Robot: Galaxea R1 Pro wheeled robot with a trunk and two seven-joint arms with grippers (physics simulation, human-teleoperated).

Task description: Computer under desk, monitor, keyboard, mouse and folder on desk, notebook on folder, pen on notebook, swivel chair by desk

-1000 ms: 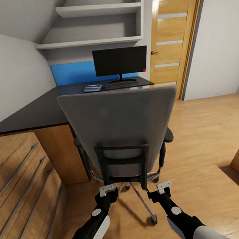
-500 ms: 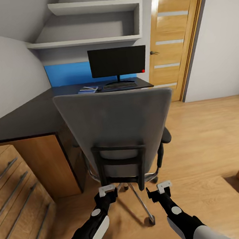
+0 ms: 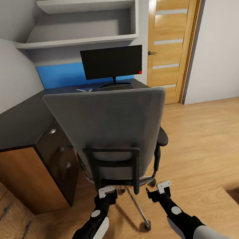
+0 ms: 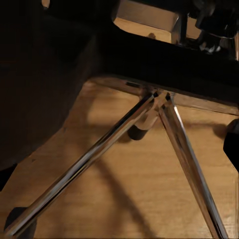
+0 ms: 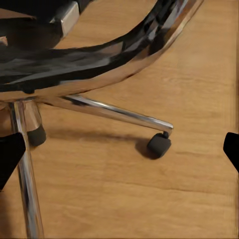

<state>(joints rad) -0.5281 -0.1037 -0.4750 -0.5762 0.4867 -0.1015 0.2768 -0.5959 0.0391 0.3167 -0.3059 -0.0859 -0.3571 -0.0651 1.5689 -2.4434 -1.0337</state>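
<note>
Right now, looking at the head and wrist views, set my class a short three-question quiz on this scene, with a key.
1. True or false: the monitor stands on the desk.
2. Which side of the swivel chair faces the robot: A backrest rear, B seat front, C an armrest side?
3. Fill in: the door behind the desk is ____ (open/closed).

Key: 1 true; 2 A; 3 closed.

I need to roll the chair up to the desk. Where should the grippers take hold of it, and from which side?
Probably the black frame on the back of the chair, from behind: its uprights face the left gripper and right gripper, and the desk lies beyond.
</note>
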